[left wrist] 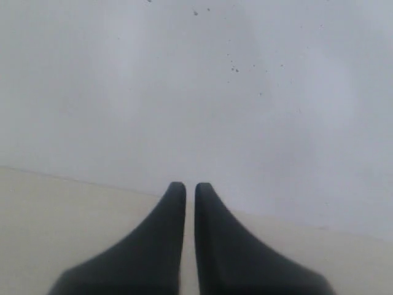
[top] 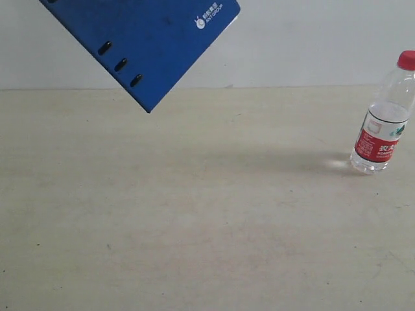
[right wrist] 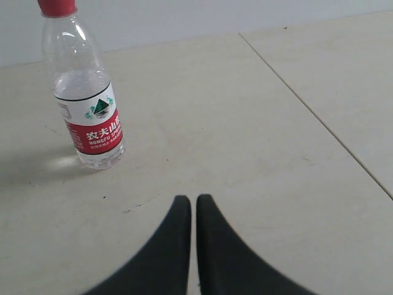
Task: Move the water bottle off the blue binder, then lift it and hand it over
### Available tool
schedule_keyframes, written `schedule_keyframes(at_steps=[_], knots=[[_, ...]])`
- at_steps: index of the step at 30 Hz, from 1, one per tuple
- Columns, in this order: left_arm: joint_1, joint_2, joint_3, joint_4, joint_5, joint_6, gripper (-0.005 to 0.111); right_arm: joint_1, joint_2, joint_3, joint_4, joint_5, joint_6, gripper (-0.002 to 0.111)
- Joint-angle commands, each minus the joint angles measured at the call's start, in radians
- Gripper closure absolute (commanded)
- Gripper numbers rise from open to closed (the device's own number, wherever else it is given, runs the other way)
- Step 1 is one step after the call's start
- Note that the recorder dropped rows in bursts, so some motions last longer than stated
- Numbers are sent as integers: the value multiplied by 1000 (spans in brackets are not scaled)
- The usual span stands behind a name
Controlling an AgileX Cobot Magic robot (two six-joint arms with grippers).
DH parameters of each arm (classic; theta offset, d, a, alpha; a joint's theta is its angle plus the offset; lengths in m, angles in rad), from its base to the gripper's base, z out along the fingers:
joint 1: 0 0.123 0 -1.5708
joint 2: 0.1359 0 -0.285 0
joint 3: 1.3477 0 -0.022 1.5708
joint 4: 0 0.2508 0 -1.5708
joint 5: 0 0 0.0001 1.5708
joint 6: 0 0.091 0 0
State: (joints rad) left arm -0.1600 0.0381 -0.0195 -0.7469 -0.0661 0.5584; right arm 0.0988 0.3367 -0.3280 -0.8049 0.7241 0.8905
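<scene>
Closest in the wrist views, the right gripper [right wrist: 193,198] and the left gripper [left wrist: 185,184] each have their fingers pressed together on nothing. The left one faces mostly the pale wall [left wrist: 196,92], with a strip of tabletop below. In the exterior view the lower frame is bare table [top: 194,233], giving wide open room for an approach. Farther back at the right edge, the water bottle [top: 382,123] stands upright on the tabletop, well apart from the binder, so the clearing step looks done. It sits at the upper left of the right wrist view, with free surface between it and those fingertips. Farthest, at the upper left, the blue binder [top: 149,39] hangs tilted, corner down, across the wall line and cut by the frame top. It appears raised, but what carries it is out of view.
</scene>
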Motion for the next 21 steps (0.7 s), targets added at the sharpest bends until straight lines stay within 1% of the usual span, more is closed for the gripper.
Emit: schedule_keyframes(at_steps=[1,2,3,5,7,10,12,14,16,17,19,21], knots=[[153,-38,11,8,115,1,101,2,-3,2,-11,-2,-12,107],[184,-38,11,8,202,24,101,2,-6,2,-14,2,-9,107],[198,-38,11,8,295,25,101,2,-4,2,-7,2,-9,107],[200,-38,11,4,444,25,101,2,-4,2,-5,0,-9,107],[200,-38,11,4,492,25,101,2,-4,2,-5,0,-9,107],[200,-38,11,7,501,62,101,2,-4,2,-5,0,-9,107],[200,-38,11,3,480,57,101,2,-4,2,-5,0,-9,107],[200,-38,11,-42,405,13,101,2,-4,2,-7,0,-9,107],[200,-38,-3,-125,237,-5,101,2,-4,2,-7,0,-9,107],[200,-38,-17,-28,141,-42,101,2,-4,2,-7,0,-9,107],[200,-38,-12,230,22,-156,101,2,-4,2,-7,0,-9,107],[200,-38,15,518,-12,-394,101,2,-4,2,-7,0,-9,107]])
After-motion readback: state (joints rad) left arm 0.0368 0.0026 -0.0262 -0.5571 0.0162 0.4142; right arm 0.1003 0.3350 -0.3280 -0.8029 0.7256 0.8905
